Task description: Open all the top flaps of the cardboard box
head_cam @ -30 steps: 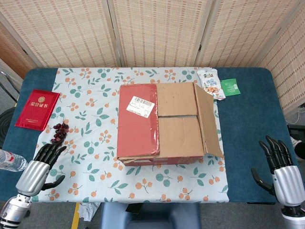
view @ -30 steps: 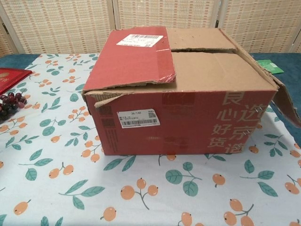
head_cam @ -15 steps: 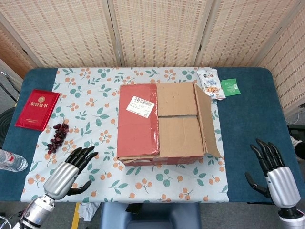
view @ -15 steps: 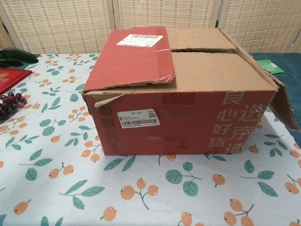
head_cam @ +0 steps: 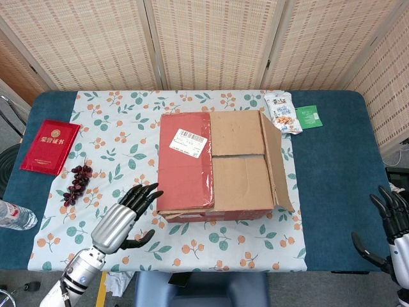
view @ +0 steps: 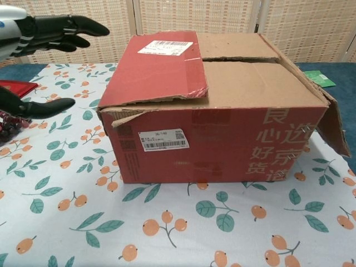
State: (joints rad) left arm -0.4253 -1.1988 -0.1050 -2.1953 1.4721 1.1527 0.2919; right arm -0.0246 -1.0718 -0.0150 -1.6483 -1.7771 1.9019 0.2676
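The cardboard box [head_cam: 220,166] [view: 217,111] stands in the middle of the floral cloth. Its red left flap [head_cam: 185,163] [view: 158,69] lies flat over the top. Two brown inner flaps [head_cam: 236,157] lie shut beneath it. The right flap [head_cam: 276,167] [view: 332,125] hangs down over the box's right side. My left hand [head_cam: 124,214] [view: 39,33] hovers open just left of the box's near left corner, fingers pointing at it, apart from it. My right hand [head_cam: 396,224] is open at the far right edge of the head view, well away from the box.
A red booklet [head_cam: 50,146] and dark grapes [head_cam: 77,184] lie at the left. A clear bottle [head_cam: 13,216] lies at the left edge. A snack packet [head_cam: 282,112] and a green sachet [head_cam: 308,118] lie behind the box on the right. Woven screens stand behind the table.
My left hand has moved right and forward toward the box's near left corner and entered the chest view. My right hand has risen slightly. The right flap has sagged slightly.
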